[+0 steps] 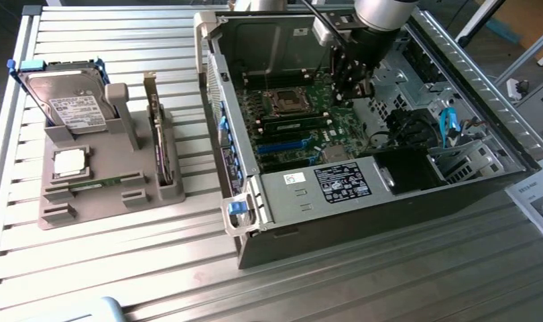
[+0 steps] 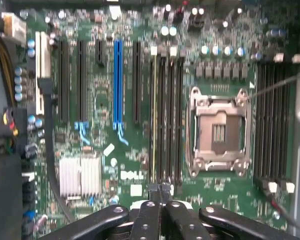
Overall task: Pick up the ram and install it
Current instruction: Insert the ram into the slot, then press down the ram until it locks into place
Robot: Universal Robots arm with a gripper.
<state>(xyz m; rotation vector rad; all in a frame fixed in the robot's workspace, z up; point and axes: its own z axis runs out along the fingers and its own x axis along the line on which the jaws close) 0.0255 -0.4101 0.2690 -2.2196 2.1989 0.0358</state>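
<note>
Tool (image 2: 160, 190), closed tight, over memory slots (image 2: 166, 115) on motherboard (image 2: 102, 107)

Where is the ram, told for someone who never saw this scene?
Left of the open computer case in the exterior view stands a grey holder. The ram lies flat in it, beside the square silver chip. Unlike its neighbours, it is a thin, long green strip.

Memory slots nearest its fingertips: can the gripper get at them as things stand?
Probably yes. The computer case lies open, the shut gripper hangs right by those memory slots, and no cable or card crosses them.
</note>
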